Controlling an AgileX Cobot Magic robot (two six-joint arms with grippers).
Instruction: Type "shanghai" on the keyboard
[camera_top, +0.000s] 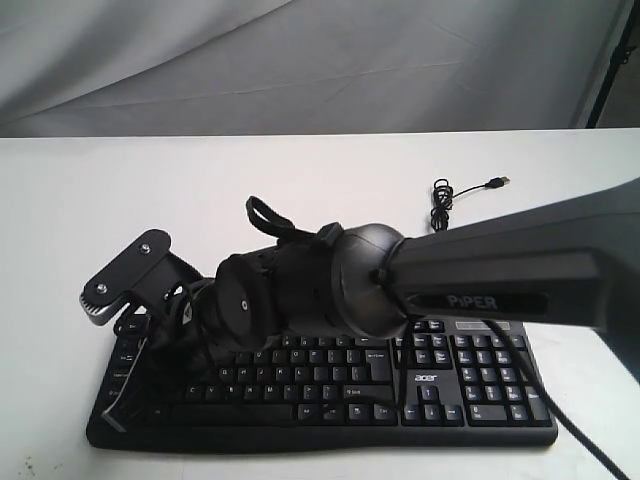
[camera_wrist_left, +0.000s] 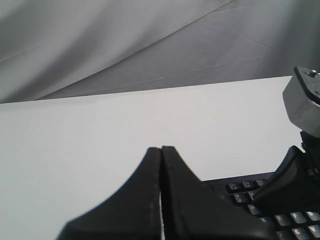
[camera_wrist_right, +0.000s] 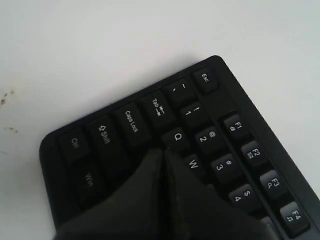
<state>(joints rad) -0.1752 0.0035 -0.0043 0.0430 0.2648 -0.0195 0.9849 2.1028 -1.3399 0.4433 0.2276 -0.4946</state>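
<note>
The black keyboard (camera_top: 470, 385) lies near the front of the white table, letters facing the exterior view. My right arm (camera_top: 480, 270) reaches across from the right, over the keyboard's left half. The right gripper (camera_wrist_right: 165, 150) is shut with nothing between its fingers. Its tip sits just below the Q key (camera_wrist_right: 177, 136), beside Caps Lock (camera_wrist_right: 131, 121), and hides the key under it. The left gripper (camera_wrist_left: 161, 148) is shut and empty, pointing over bare table. The keyboard's far left corner (camera_wrist_left: 240, 192) shows beside it.
The thin USB cable (camera_top: 445, 200) lies coiled on the table (camera_top: 300, 180) behind the keyboard. A grey cloth backdrop (camera_top: 300, 60) hangs behind the table. A dark stand (camera_top: 612, 60) shows at the back right. The right wrist's grey mount (camera_wrist_left: 302, 102) hangs near the left gripper.
</note>
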